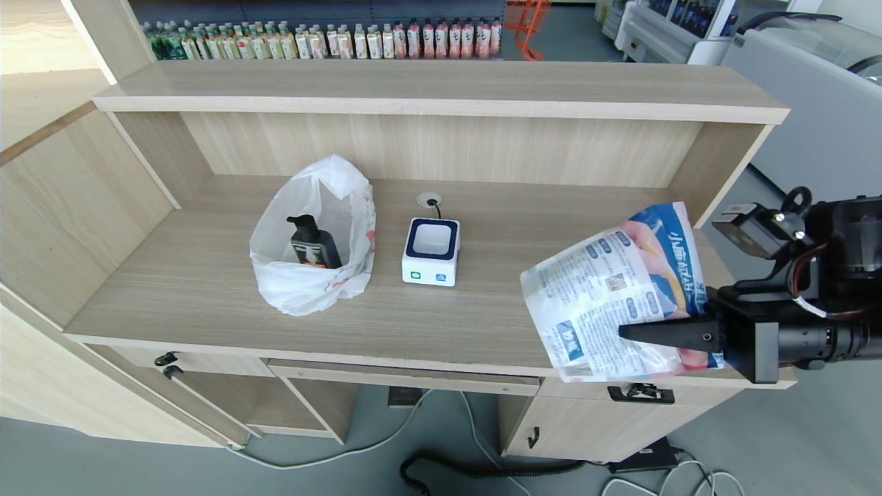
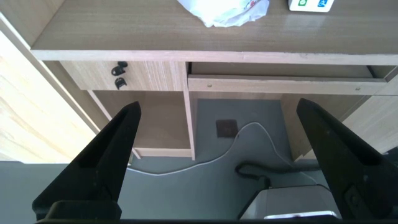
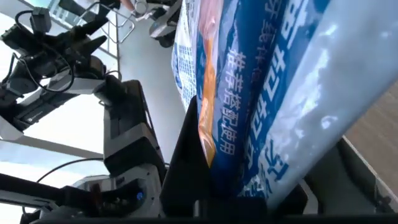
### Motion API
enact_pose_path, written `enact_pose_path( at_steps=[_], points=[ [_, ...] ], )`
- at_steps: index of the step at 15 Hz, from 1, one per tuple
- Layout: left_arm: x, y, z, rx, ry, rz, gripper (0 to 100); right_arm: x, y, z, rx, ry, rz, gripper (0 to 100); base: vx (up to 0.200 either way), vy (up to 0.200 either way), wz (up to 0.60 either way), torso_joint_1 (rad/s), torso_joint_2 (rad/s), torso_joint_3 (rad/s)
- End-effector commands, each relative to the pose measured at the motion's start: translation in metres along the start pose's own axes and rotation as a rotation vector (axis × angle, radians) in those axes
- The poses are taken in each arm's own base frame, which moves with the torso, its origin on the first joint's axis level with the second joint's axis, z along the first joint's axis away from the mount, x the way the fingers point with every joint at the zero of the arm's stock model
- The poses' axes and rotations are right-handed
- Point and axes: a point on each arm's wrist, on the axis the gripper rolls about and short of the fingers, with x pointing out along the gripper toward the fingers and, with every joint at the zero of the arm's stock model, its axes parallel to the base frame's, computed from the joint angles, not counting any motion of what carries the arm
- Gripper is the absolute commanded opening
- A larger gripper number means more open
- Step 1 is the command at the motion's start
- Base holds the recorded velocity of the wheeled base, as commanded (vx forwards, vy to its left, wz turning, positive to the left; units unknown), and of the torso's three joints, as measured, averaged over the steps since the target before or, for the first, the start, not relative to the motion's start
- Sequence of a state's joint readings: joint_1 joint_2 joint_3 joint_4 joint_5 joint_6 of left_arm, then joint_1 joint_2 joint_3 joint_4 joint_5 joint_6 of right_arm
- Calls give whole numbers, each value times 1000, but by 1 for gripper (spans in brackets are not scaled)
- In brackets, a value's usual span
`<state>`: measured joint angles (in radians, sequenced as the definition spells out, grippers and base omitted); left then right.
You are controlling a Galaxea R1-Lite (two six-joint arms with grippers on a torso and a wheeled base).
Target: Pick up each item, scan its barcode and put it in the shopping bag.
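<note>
My right gripper (image 1: 644, 331) is shut on a blue-and-white printed food pouch (image 1: 620, 293), held up above the counter's front right corner. The pouch (image 3: 261, 93) is pinched between the dark fingers (image 3: 186, 155) in the right wrist view. A white barcode scanner (image 1: 431, 251) with a dark-rimmed window sits mid-counter, left of the pouch. Further left stands a white plastic shopping bag (image 1: 313, 238), its mouth open, with a black pump bottle (image 1: 313, 244) inside. My left gripper (image 2: 221, 165) hangs open in front of the counter, higher than its top, nothing between its fingers.
The wooden counter (image 1: 207, 289) has a raised back shelf (image 1: 441, 86) and side walls. The scanner's cable enters a grommet (image 1: 429, 200) behind it. Drawers and handles (image 1: 641, 394) lie under the front edge, with cables on the floor (image 1: 482, 468).
</note>
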<state>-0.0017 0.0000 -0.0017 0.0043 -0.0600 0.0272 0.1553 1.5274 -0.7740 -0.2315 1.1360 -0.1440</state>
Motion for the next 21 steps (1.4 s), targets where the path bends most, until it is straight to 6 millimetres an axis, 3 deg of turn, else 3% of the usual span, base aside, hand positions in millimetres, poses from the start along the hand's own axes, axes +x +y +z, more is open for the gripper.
enact_pose_path(
  at_steps=[1, 7, 21],
  points=[
    [0, 0, 0, 0, 2, 0, 100, 4, 8, -4, 21, 21, 29, 0, 0, 0, 0, 0, 0, 0],
    [0, 0, 0, 0, 2, 0, 100, 6, 23, -5, 148, 53, 62, 0, 0, 0, 0, 0, 0, 0],
    [0, 0, 0, 0, 2, 0, 100, 9, 38, -9, 139, 71, 101, 0, 0, 0, 0, 0, 0, 0]
  ],
)
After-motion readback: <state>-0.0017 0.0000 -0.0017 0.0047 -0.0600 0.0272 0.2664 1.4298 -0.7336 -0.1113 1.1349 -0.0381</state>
